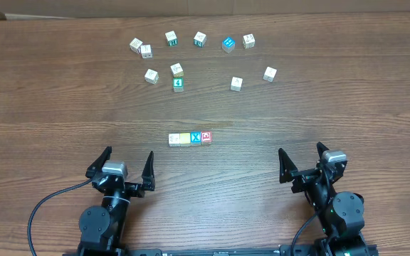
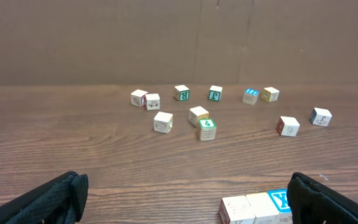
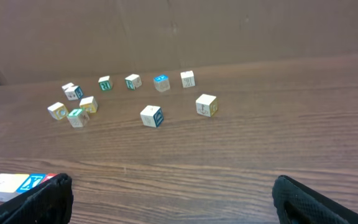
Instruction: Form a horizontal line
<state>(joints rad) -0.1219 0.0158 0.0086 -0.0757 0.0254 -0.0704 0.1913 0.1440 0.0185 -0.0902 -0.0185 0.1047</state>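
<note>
Four small lettered cubes sit side by side in a horizontal line (image 1: 190, 139) at the table's middle: white (image 1: 174, 139), pale yellow (image 1: 184, 139), blue with a white X (image 1: 196, 137), red-faced (image 1: 206, 137). The left wrist view shows the line's white end (image 2: 236, 209) at its bottom right, the right wrist view shows the line (image 3: 17, 184) at its bottom left. My left gripper (image 1: 125, 163) stands open near the front edge, left of the line. My right gripper (image 1: 302, 161) is open too, to the line's right. Neither holds anything.
Several loose cubes lie scattered across the far half of the table, among them a green-faced one (image 1: 179, 84), a blue one (image 1: 228, 44) and white ones (image 1: 270, 73). Bare wood separates them from the line and from both grippers.
</note>
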